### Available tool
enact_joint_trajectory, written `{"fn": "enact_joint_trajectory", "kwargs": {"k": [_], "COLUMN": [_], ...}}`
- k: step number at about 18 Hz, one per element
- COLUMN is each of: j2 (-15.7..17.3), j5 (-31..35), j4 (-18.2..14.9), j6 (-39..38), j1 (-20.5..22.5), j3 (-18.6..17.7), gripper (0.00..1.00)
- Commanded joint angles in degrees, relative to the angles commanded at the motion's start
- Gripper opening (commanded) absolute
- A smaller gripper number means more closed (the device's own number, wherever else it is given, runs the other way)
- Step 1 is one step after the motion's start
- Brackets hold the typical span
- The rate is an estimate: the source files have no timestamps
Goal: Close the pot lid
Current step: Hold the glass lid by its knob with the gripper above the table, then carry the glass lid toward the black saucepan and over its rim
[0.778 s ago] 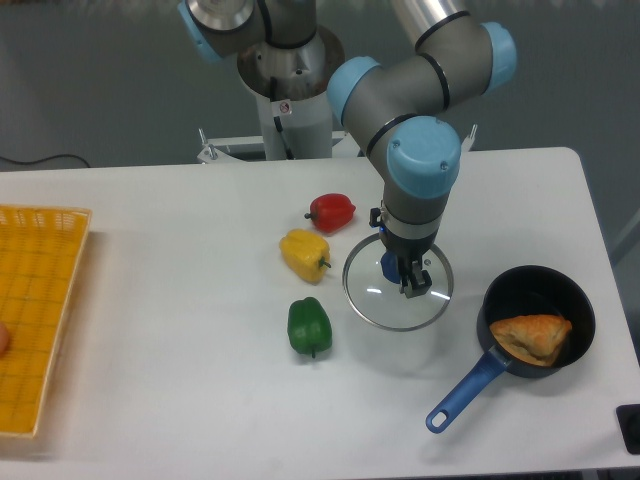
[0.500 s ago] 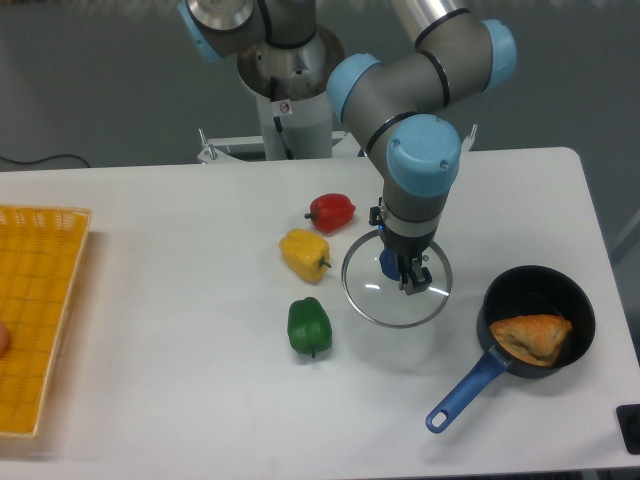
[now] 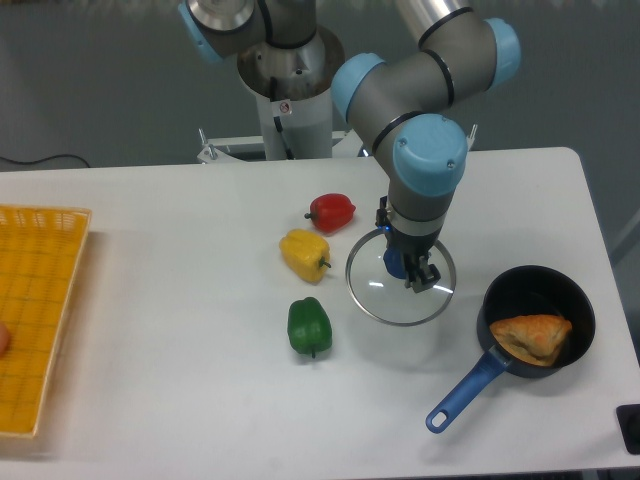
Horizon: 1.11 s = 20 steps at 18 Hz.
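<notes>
- The gripper (image 3: 412,270) points straight down over the middle of the pot lid (image 3: 400,280), and its fingers are pinched on the blue knob at the lid's centre.
- The lid is a clear glass disc with a thin metal rim. It sits directly beneath the claw, spreading out evenly around it on all sides.
- The lid hangs above the table (image 3: 180,400), held up by the gripper; a faint shadow shows under its near edge.
- The pot (image 3: 537,322) stands on the table to the right of the lid and slightly nearer the camera, close to it but not touching.
- The pot is uncovered, and a golden-brown pastry (image 3: 530,337) lies inside it.
- The pot's long blue handle (image 3: 465,392) runs down and to the left, towards the front edge of the table.
- A red pepper (image 3: 332,212), a yellow pepper (image 3: 304,254) and a green pepper (image 3: 309,326) lie to the left of the lid, the yellow one nearest its rim.
- A yellow basket (image 3: 38,318) sits at the far left edge of the table, well apart from everything else.
</notes>
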Motion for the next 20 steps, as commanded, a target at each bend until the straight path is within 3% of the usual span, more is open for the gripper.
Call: {"fn": "enact_joint_trajectory", "kwargs": {"k": [15,20], "j2": [-5.1,-6.2], "j5": [-0.2,-0.9], "j4": [0.5,0.4], "j6": [-3.0,-2.5], "j1": [2.8,5.5], "j3": [5.4,6.8], "gripper": [0.53,0.53]}}
